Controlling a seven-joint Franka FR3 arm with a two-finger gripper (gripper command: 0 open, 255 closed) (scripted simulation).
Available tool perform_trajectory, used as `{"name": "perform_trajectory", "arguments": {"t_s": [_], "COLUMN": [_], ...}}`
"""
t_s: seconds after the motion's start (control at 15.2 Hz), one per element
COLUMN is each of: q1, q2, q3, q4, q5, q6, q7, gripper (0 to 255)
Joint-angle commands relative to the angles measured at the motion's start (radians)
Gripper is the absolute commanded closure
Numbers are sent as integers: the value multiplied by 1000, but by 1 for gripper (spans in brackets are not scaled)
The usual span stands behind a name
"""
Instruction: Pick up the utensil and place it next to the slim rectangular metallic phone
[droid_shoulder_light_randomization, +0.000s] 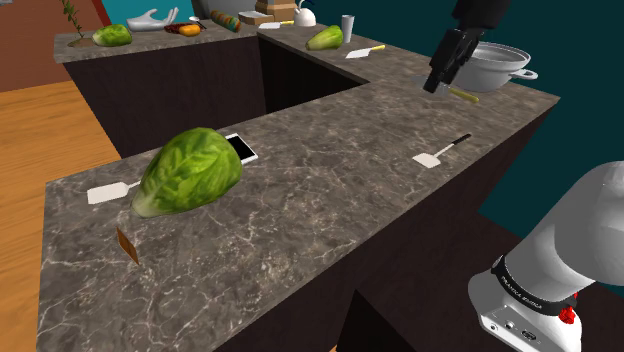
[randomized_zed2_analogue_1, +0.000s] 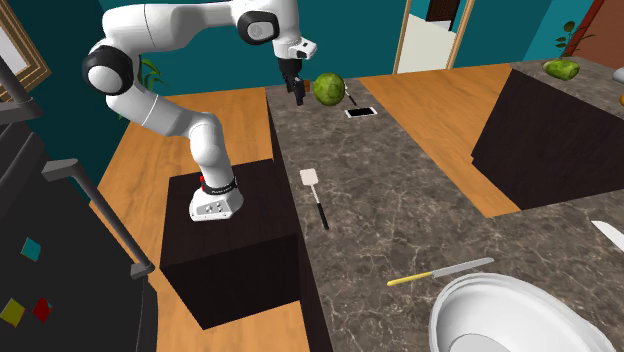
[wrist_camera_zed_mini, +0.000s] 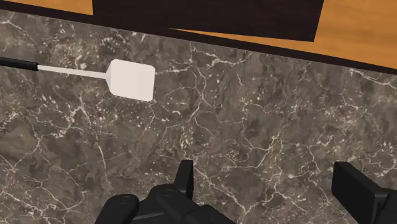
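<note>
The gripper (wrist_camera_zed_mini: 264, 175) is open and holds nothing, up in the air over the counter (wrist_camera_zed_mini: 254, 114). The spatula (wrist_camera_zed_mini: 130, 79) lies flat, ahead of the fingers and off to one side, not between them. I think the hand should slide over the thin handle, turn so one finger sits on each side, then go down very low, because the spatula is so flat. Farther from the hand, the phone (droid_shoulder_light_randomization: 240, 148) lies near a green cabbage (droid_shoulder_light_randomization: 188, 170). The counter is dark stone with pale veins. The floor (randomized_zed2_analogue_1: 440, 110) is wood and the walls (randomized_zed2_analogue_1: 350, 40) are teal.
</note>
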Motion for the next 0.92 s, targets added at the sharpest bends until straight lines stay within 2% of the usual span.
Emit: {"name": "perform_trajectory", "arguments": {"t_s": [0.0,0.46,0.86], "q1": [0,48,71], "q2": [0,-83,-70], "q3": [0,-165,-337], "q4": [0,-172,-252], "q5": [0,-162,-341], "q6": [0,38,112], "q7": [0,-413,-774], "gripper": [0,0,0]}}
